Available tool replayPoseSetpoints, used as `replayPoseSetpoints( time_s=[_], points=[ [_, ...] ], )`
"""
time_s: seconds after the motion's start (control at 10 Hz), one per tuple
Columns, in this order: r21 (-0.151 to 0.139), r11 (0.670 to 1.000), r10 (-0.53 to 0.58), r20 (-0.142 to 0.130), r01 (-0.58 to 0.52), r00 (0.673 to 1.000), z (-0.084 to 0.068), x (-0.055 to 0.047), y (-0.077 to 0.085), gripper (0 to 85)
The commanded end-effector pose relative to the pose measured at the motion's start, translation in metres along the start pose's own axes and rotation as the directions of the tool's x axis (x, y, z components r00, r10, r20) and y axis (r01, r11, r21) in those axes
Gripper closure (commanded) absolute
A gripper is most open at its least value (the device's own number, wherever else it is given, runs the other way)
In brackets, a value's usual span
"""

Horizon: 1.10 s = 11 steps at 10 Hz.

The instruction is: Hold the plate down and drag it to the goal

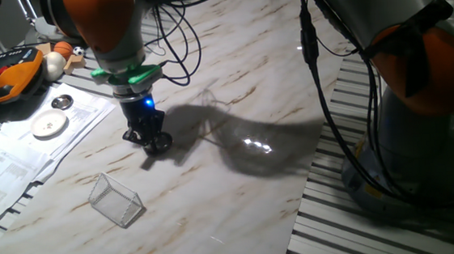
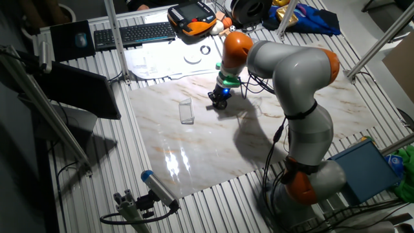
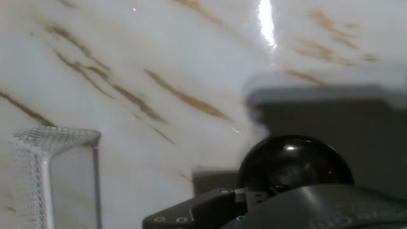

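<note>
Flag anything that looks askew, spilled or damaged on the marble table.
Nothing stands out. The gripper sits down on the plate, which lies flat on the table. The goal stands apart from it, undamaged as far as I can tell. No spills show.

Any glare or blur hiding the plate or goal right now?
Hand view: slightly soft, glare streak at top, plate readable, goal visible at left. One fixed view: arm shadow and bright glint right of the gripper, goal unobscured.

Grey arm (image 2: 294, 71), orange joints, green ring, black cables, blue light.
</note>
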<state>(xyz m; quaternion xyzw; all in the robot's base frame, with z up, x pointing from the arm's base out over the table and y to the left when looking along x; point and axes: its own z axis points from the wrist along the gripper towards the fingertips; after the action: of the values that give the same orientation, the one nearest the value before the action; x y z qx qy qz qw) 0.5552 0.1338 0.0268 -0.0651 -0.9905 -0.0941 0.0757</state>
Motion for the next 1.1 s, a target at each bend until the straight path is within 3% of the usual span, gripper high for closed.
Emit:
replayPoseSetpoints(
  time_s=[0.0,0.7,1.0],
  points=[
    [-0.002,1.000,0.008,-0.002,-0.008,1.000,0.000,0.000,0.004,85.0],
    [-0.020,0.998,0.058,-0.026,-0.059,0.998,0.003,0.004,0.034,85.0],
    [-0.023,0.997,0.073,-0.024,-0.074,0.997,0.007,0.008,0.043,85.0]
  ],
)
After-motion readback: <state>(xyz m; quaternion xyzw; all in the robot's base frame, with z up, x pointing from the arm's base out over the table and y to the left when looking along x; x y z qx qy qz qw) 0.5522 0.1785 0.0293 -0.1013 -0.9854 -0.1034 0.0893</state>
